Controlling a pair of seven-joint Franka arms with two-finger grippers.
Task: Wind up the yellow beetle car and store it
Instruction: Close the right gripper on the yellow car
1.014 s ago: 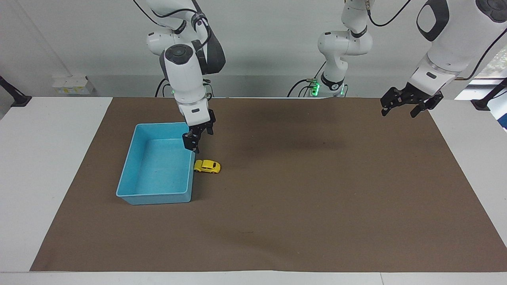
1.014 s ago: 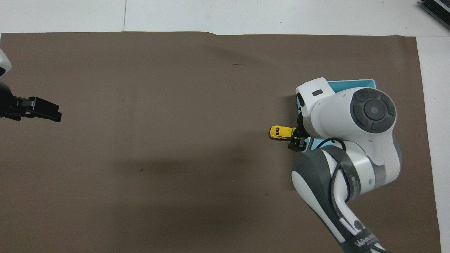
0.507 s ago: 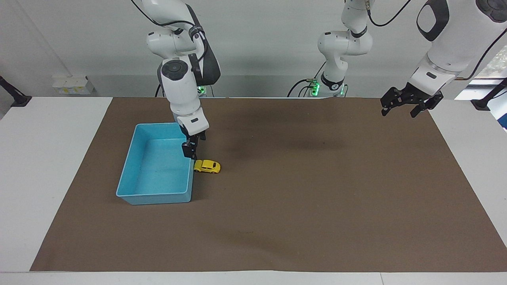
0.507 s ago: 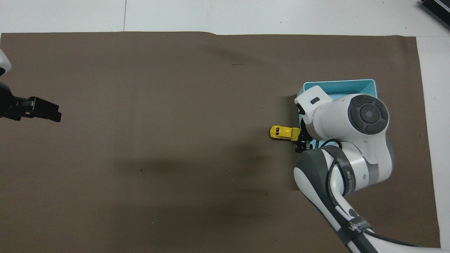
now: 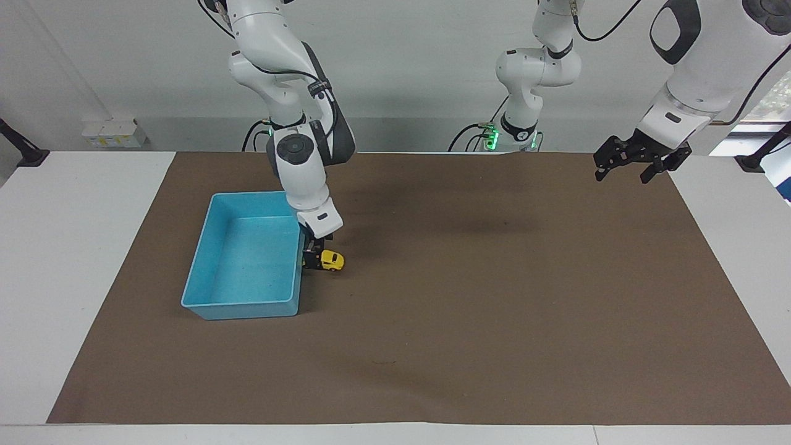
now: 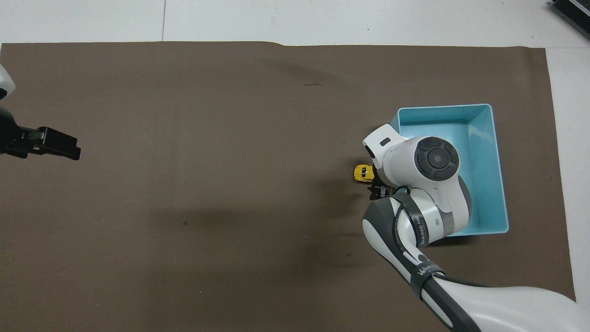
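Brown matting covers the white surface [image 5: 74, 259] under both arms. Still coming down, the right tool [image 5: 314, 258] has its fingers spread just above the rear of the yellow beetle car [image 5: 332, 260], not yet closed on it. That car rests on the mat [image 5: 494, 296], just beside the long wall of the light blue bin [image 5: 246, 307], on the side toward the left arm's end. It looks light, hard and glossy, so probably slippery; a hold across its flat sides, low on the body and clear of the wheels, seems safest. Well apart, the left tool [image 5: 639, 159] waits with its fingers spread and empty, over the mat's corner.
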